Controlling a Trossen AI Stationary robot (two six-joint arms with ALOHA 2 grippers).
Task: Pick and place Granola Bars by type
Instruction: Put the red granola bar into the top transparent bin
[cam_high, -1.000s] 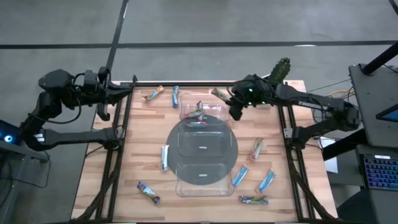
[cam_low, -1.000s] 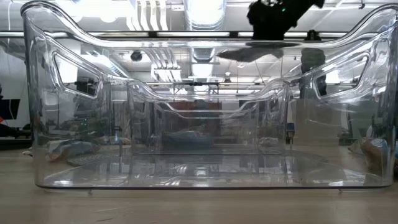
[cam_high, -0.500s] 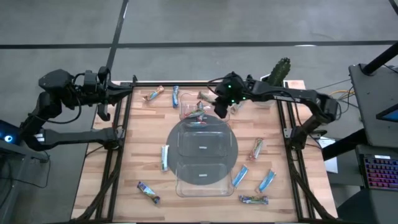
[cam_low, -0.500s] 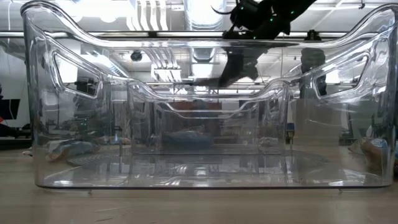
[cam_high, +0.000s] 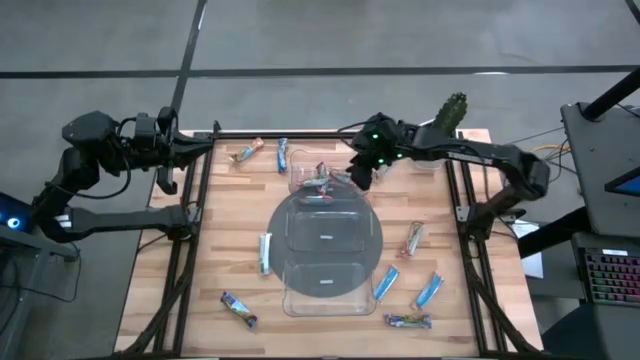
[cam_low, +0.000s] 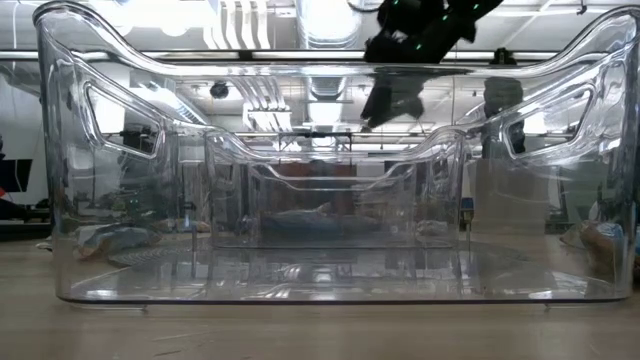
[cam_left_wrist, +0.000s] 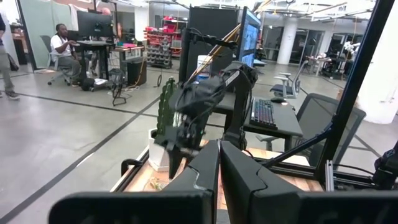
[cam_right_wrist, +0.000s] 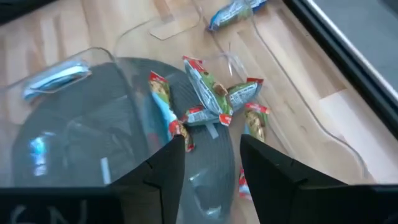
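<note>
The Granola Bars lie scattered on the wooden table: light blue ones (cam_high: 386, 282) (cam_high: 265, 252), an orange-brown one (cam_high: 415, 238) and dark multicoloured ones (cam_high: 238, 310) (cam_high: 408, 321). Several bars (cam_high: 318, 180) (cam_right_wrist: 214, 99) lie piled in the far compartment of the clear tray (cam_high: 290, 300). My right gripper (cam_high: 360, 172) (cam_right_wrist: 211, 168) (cam_low: 392, 100) hovers open above that compartment's right side, holding nothing. My left gripper (cam_high: 172, 160) (cam_left_wrist: 219, 174) waits shut beyond the table's far-left corner.
Two more bars (cam_high: 247, 152) (cam_high: 282, 155) lie by the far edge, left of the tray. A cactus plant (cam_high: 450, 112) stands at the far-right corner. Black frame rails run along the table's left and right sides. Bare wood shows left of the tray.
My right gripper carried an orange-brown bar from the far right toward the tray's far compartment, then drew slightly back to the right. The bar is no longer at its fingers and has joined the pile in that compartment.
</note>
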